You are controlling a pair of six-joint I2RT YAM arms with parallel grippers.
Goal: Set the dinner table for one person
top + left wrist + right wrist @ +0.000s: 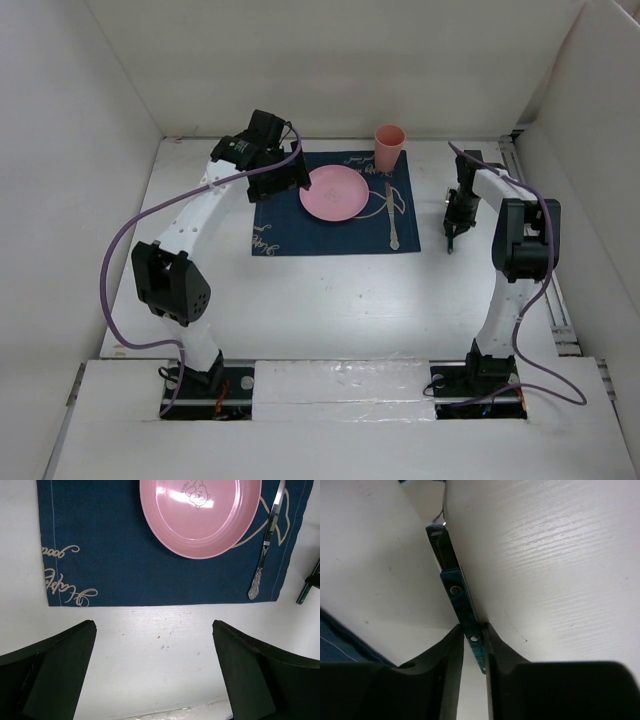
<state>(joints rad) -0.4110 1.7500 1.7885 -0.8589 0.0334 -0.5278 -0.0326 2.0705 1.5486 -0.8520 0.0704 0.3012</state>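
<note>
The white surface point(330, 300) fills the workspace, with upright white panels along 3 of its edges. Toward its far middle lies a navy placemat point(290, 225) with pale script along its left edge. A pink plate point(335, 192) sits at the centre of the placemat, and a pink cup point(389, 147) stands upright at its far right corner. A silver knife point(391, 215) lies on the placemat just right of the plate, lengthwise, handle toward the arms.

The left pincer point(155, 670) hangs over the left part of the placemat, beside the plate. Its 2 fingers point(55, 675) are spread wide apart and grasp nothing.

The right pincer point(474, 640) is off the placemat, over bare surface to its right and pointing down. It is clenched on a utensil point(457, 597) with a dark green handle that has 2 metal rivets, and the fingers point(447, 655) pinch the handle from both sides. The working end of the utensil is not visible, so its kind cannot be told, nor whether its tip touches the surface.
</note>
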